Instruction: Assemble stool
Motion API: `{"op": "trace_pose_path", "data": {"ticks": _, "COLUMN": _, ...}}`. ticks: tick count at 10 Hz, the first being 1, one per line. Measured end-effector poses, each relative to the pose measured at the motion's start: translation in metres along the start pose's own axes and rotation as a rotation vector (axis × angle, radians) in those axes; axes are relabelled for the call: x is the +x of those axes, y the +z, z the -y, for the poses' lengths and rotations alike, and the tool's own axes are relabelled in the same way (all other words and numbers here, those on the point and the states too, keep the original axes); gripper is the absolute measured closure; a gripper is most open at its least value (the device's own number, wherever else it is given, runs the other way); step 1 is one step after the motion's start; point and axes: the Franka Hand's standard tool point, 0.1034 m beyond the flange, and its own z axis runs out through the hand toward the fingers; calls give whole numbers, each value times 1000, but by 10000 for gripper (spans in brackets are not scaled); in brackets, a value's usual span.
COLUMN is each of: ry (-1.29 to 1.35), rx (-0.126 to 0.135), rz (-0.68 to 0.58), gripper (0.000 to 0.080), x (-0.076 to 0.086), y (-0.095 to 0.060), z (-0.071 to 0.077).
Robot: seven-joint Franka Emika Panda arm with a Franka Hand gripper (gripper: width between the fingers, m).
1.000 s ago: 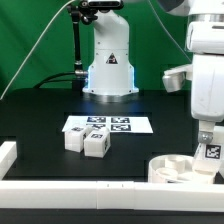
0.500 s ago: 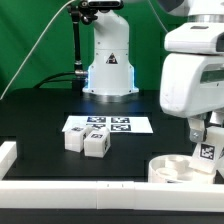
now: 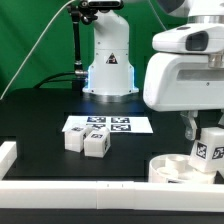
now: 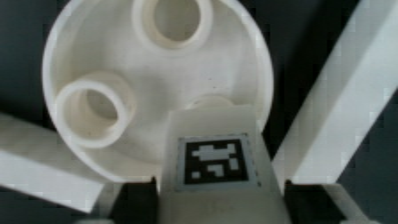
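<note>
Tool [image 3: 203, 138] grips leg [image 3: 208, 150] at seat [image 3: 170, 168] edge, rail [image 3: 90, 190] just beside

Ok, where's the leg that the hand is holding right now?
Far on the exterior view's right, the leg is clamped in the hand, low over the round seat. The wrist view shows it above the seat's rim.

The black table [image 3: 40, 115] carries the marker board [image 3: 108, 125] near its middle. Just in front of the board a leg [image 3: 75, 139] and a second leg [image 3: 97, 144] sit side by side. The seat [image 3: 178, 168] lies toward the exterior view's right, just behind the front rail [image 3: 90, 190]. A left rail [image 3: 8, 155] borders the exterior view's left edge.
</note>
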Motion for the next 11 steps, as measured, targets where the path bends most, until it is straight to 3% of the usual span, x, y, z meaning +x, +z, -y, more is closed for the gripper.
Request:
{"op": "trace_pose_path", "data": {"ticks": 5, "ry": 502, "rx": 76, "rz": -49, "gripper": 459, "x": 2, "y": 0, "z": 14}}
{"op": "trace_pose_path", "data": {"ticks": 11, "ry": 909, "rx": 129, "rz": -15, "gripper": 459, "x": 2, "y": 1, "z": 19}}
